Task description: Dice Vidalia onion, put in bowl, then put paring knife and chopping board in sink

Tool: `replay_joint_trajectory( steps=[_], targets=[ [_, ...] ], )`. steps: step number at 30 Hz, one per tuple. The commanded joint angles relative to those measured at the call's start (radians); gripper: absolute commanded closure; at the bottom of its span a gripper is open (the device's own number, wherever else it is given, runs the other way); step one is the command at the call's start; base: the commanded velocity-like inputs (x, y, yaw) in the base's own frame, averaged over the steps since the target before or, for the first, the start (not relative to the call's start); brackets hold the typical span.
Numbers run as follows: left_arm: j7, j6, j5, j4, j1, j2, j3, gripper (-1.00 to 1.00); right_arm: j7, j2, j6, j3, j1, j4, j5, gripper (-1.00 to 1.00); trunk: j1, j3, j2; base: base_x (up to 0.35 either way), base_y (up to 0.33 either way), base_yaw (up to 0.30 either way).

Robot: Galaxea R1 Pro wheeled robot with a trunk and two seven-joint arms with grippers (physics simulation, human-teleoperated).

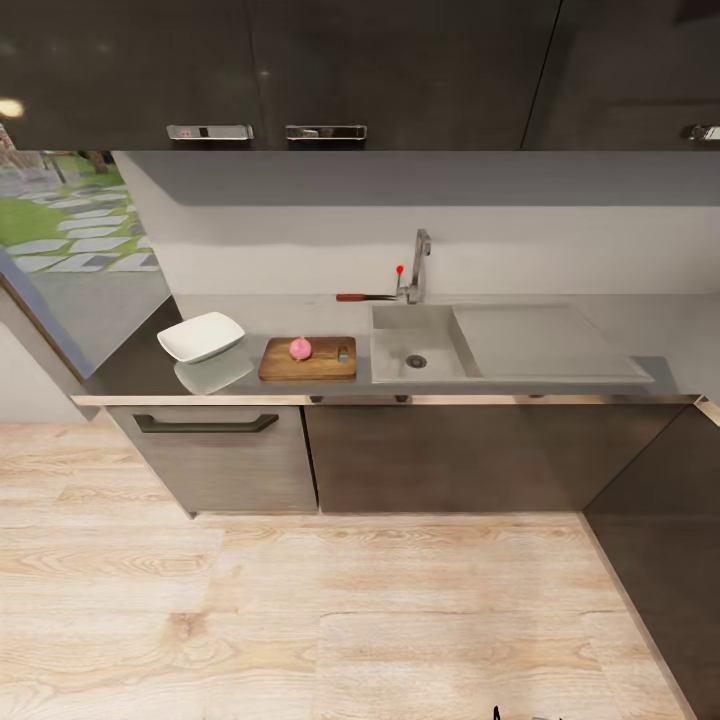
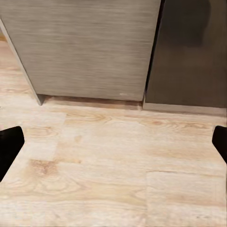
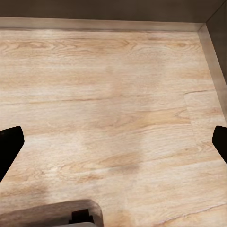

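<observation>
We stand well back from the surface [image 1: 140,375]. The Vidalia onion [image 1: 300,348] already sits on the chopping board [image 1: 308,359], left of the sink [image 1: 418,350]; the paring knife [image 1: 366,297] lies behind it, handle leftward. Left pincer [image 2: 113,142] and right pincer [image 3: 113,142] hang released over the floor [image 1: 300,620]. We judge the left arm nearer.

Black fingertips [image 2: 10,146] of the left gripper [image 2: 113,146], blunt and matte, with angled inner edges. Same black, wedge-shaped fingertips [image 3: 9,146] on the right gripper [image 3: 113,149]. Grey rounded body part [image 3: 56,215] with a dark fitting beneath.
</observation>
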Motion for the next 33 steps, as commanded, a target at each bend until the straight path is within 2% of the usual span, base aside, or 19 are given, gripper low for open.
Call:
replay_joint_trajectory(
  steps=[1, 3, 6, 8, 15, 33],
  targets=[
    [0.015, 0.05, 0.005, -0.002, 0.001, -0.006, -0.004, -1.0, -0.003, 0.001, 0.0, -0.002, 0.0, -0.001, 0.006, -1.0, 0.001, -0.001, -0.002, 0.0, 0.0, 0.0],
    [0.056, 0.15, 0.002, 0.0, 0.003, -0.017, -0.003, -1.0, -0.003, 0.001, -0.001, -0.002, 0.0, -0.001, 0.006, -1.0, 0.001, -0.001, -0.002, 0.0, 0.0, 0.0],
    [0.127, 0.211, 0.0, 0.001, 0.003, -0.033, -0.001, -1.0, -0.003, 0.001, -0.002, -0.002, 0.0, -0.002, 0.006, -1.0, 0.001, -0.001, -0.002, 0.0, 0.0, 0.0],
    [0.164, 0.23, 0.001, 0.006, 0.003, -0.04, -0.001, -1.0, -0.003, 0.002, -0.005, -0.002, 0.0, -0.002, 0.006, -1.0, 0.001, -0.001, -0.002, 0.0, 0.0, 0.0],
    [0.183, 0.236, 0.002, 0.091, 0.003, -0.045, 0.0, -1.0, -0.003, 0.002, -0.057, 0.0, 0.0, -0.001, 0.006, -1.0, 0.001, -0.001, -0.002, 0.0, 0.0, 0.0],
    [0.182, 0.235, 0.002, 0.136, 0.003, -0.045, 0.0, -1.0, -0.003, 0.004, -0.063, 0.0, 0.0, 0.0, 0.006, -1.0, 0.001, -0.001, -0.002, 0.0, 0.0, 0.0]
  ],
)
